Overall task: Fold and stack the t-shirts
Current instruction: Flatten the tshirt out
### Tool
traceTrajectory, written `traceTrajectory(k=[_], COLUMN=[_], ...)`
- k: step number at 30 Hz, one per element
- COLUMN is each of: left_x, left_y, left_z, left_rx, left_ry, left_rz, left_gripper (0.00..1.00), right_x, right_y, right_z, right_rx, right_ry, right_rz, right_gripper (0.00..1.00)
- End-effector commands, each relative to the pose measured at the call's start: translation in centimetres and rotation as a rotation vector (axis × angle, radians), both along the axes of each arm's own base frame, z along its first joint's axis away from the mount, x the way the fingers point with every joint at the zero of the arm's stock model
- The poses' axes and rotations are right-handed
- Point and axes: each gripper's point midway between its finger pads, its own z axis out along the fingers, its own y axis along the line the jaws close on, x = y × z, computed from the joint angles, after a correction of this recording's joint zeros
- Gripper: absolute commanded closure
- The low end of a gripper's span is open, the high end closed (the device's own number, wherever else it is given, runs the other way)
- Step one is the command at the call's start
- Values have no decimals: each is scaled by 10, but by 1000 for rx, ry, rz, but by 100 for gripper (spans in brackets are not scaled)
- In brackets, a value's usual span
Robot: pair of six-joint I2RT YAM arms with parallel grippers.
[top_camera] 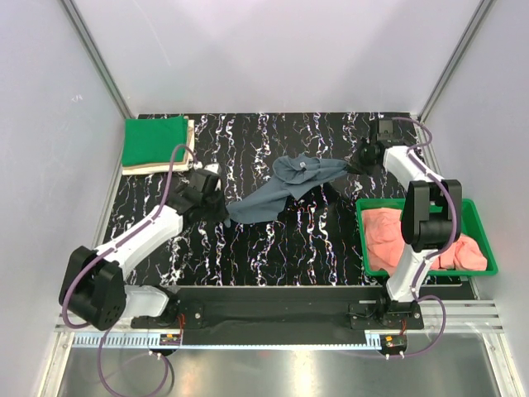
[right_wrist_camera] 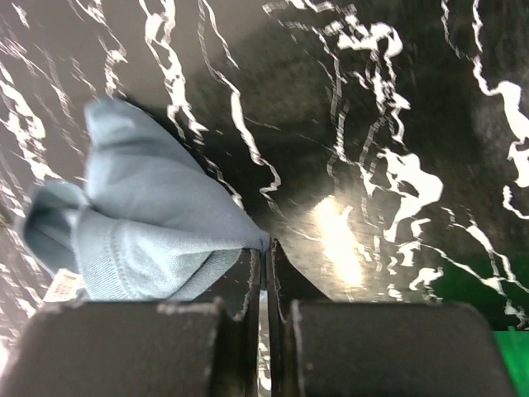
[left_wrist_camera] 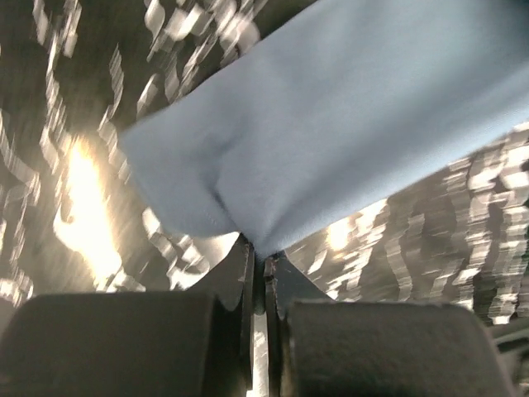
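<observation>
Pink shirts (top_camera: 384,236) sit in the tray (top_camera: 483,233) at 4 o'clock, nearest me.

Left jaws, 8 o'clock: pinched fully together on one edge of the blue-grey shirt (top_camera: 281,192). Right jaws, 2 o'clock: likewise closed, on its far corner. The shirt is strung between them over the centre of the table (top_camera: 273,248), its middle bunched.

Risk: both bites are thin nips of cloth. Pulling apart could slip one free, and the twisted middle could set a crooked fold.

Green shirt (top_camera: 154,141) lies on the beige shirt (top_camera: 157,169) at 10 o'clock.

A pale tag (right_wrist_camera: 62,287) shows on the blue-grey cloth, unreadable. No other writing seen.
</observation>
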Motion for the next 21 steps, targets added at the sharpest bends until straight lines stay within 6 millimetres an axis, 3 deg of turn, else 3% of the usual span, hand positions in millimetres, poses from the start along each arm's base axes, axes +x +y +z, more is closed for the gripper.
traceTrajectory(k=[1,3,7,10,11,14,15,16,18,20,21], left_x=[-6,-15,-32,-46,-58,-67,-68,-68,-65,-59,-58], left_y=[26,23,16,-5,-11,-14,-12,-12,-7,-6,-5], left_z=[-1,1,-7,-15,-24,-37,-38,-39,-35,-27,-23], left_rx=[75,29,-41,-147,-176,-150,-142,-137,-120,-107,-104], left_ry=[-4,3,31,56,95,114,109,106,88,59,50], left_rz=[95,104,83,15,-6,-13,-8,-4,15,20,17], left_gripper=[100,100,100,96,88,59,55,51,39,36,35], right_x=[27,10,-12,-23,-26,-37,-41,-44,-57,-70,-84], right_y=[-18,-22,-17,-17,-16,-8,-6,6,49,77,106], right_z=[33,24,14,13,25,50,55,66,71,76,72], right_rx=[-21,-17,23,11,7,-50,-93,-104,-119,-95,-80], right_ry=[-46,17,41,55,30,-19,-32,-65,-87,-98,-92], right_rz=[-114,-186,-199,-169,-161,-117,-95,-58,55,108,148], right_gripper=[100,100,83,75,70,61,60,58,56,56,56])
